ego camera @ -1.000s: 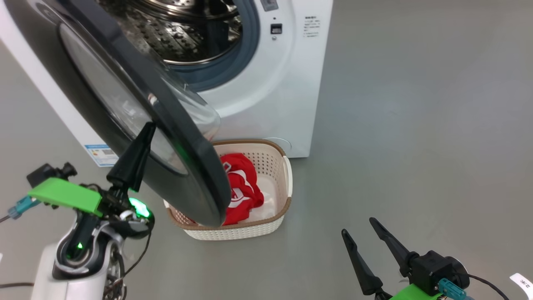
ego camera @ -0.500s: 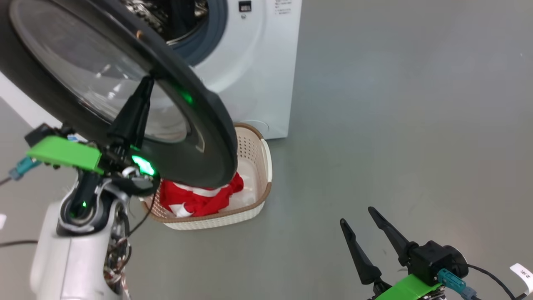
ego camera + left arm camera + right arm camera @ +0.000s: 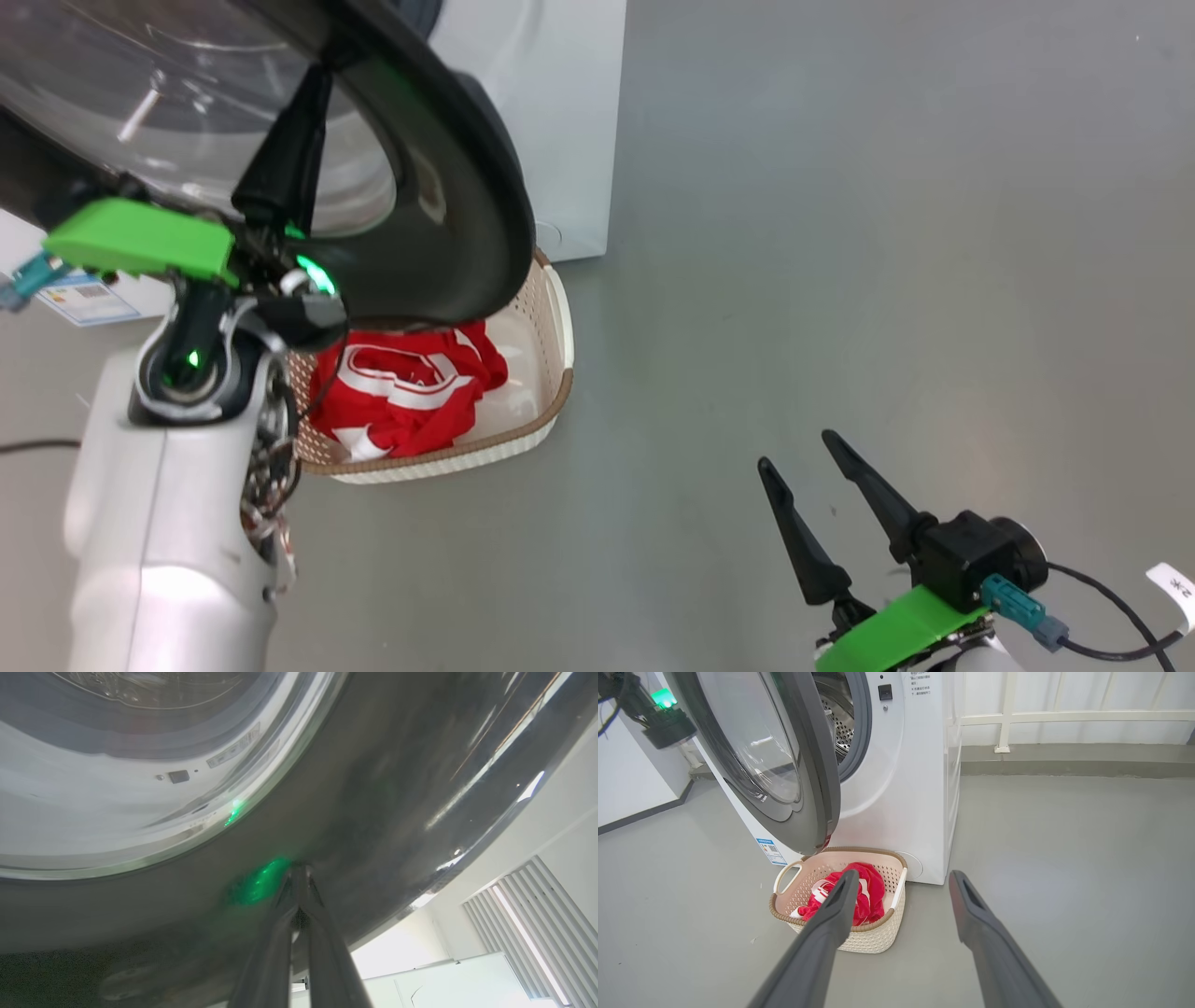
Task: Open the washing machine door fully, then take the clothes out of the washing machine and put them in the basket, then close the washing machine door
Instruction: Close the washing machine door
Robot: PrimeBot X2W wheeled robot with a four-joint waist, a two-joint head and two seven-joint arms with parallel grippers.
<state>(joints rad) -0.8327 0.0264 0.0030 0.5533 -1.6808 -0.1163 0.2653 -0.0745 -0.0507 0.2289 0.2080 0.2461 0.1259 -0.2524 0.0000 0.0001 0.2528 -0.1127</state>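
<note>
1. Nearest me, at 5 o'clock in the head view, the right gripper (image 3: 795,448) hung over the bare grey floor (image 3: 840,233). Its two dark fingers were spread wide with nothing between them.
2. At 8 o'clock the pale left forearm (image 3: 159,523) rose to a green bracket (image 3: 140,238). From there the left gripper (image 3: 316,84) pointed up, its fingers pinched together and holding nothing. In the left wrist view their tips touched the glossy black rim of the washing machine door (image 3: 467,187).
3. That door stood partly swung out from the machine, and its lowest edge hung above the far rim of the basket (image 3: 558,327).
4. The basket sat on the floor at 9 o'clock from the middle of the head view, just before the machine's lower front. I could not tell whether the two touched. The clothes (image 3: 401,383), red with white stripes, lay bunched inside it.
5. At 12 o'clock stood the washing machine (image 3: 551,112). Past the door's edge, the right wrist view showed its grey rubber ring (image 3: 864,723) and perforated steel drum (image 3: 841,728). A small blue label (image 3: 79,297) sat low on its front.
6. Farthest off, a white railing (image 3: 1064,716) ran along the wall.
</note>
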